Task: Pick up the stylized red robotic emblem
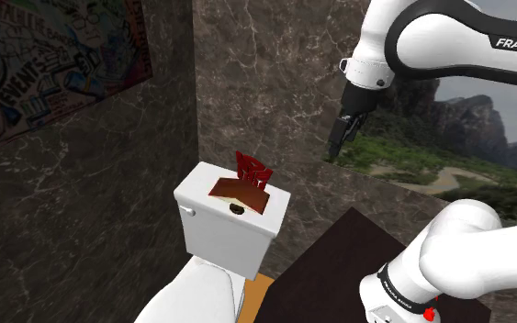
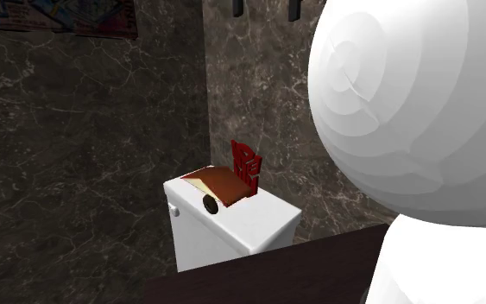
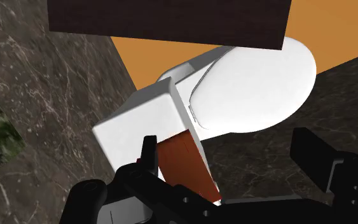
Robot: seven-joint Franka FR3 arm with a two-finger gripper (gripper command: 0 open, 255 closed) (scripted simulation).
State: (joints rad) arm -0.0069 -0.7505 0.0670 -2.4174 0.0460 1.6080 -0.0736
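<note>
The red robotic emblem [image 1: 252, 169] stands upright at the back edge of a white toilet tank [image 1: 212, 237], close to the dark marble wall. In the second exterior view the emblem [image 2: 246, 163] rises just behind a brown slab [image 2: 220, 183] lying on the tank lid. My black gripper [image 1: 342, 139] hangs in the air well above the emblem and toward the shoulder view's right, touching nothing. In the wrist view the gripper [image 3: 227, 141] is open, its fingers far apart over the tank [image 3: 136, 124] and the brown slab [image 3: 185, 162].
A small dark round object [image 1: 235, 209] sits by the slab's front. Dark marble walls [image 1: 265, 83] close in behind and beside the tank. The white toilet lid [image 3: 254, 89] lies below, on an orange floor [image 3: 165, 57]. A dark brown surface [image 1: 339, 261] spreads before the stand.
</note>
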